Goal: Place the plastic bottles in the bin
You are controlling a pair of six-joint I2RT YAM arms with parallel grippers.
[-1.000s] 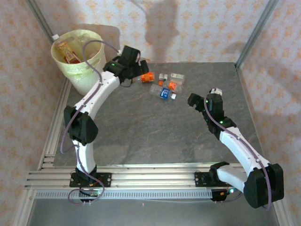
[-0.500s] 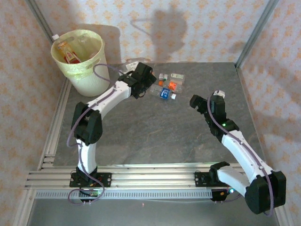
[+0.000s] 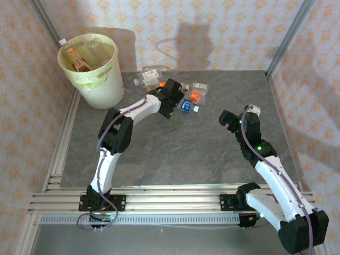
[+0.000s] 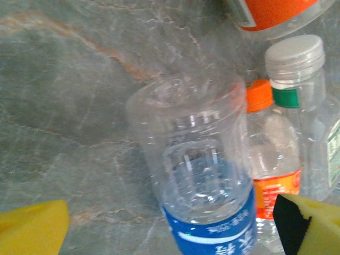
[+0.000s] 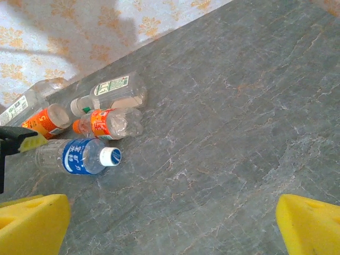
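Note:
Several plastic bottles lie in a cluster at the table's far middle. A clear one with a blue label lies on its side. Beside it are one with an orange label and cap and one with a grey cap and green collar. My left gripper hangs open over the blue-label bottle, one yellow fingertip on each side, apart from it. More bottles sit in the bin at the far left. My right gripper is open over bare table, right of the cluster.
Two more bottles lie at the back wall behind the cluster, one with an orange label. Metal frame posts stand at the table's far corners. Grey stone tabletop stretches between the arms.
My left arm swung right from beside the bin to over the bottle cluster, jaws staying open. My right arm drifted slightly right and nearer.

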